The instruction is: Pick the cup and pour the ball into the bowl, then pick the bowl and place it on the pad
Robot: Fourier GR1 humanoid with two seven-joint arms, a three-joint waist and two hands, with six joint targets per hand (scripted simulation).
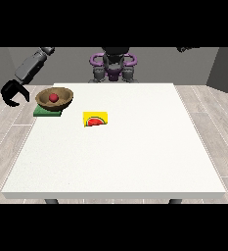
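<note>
A brown wooden bowl [61, 93] rests on the green pad [46, 112] at the table's far left. A red ball [53, 98] lies inside the bowl. The yellow cup [96, 119], marked with a watermelon slice, sits on the table to the right of the pad, and no hand touches it. The hand at the view's left [11, 93] hangs beyond the table's left edge, apart from the bowl, its fingers relaxed in a loose curve and holding nothing. Only a dark bit of the hand at the view's right [186, 48] shows at the top edge.
The white table [135, 157] spreads wide toward the camera and to the right of the cup. The robot's torso [113, 66] stands behind the far edge.
</note>
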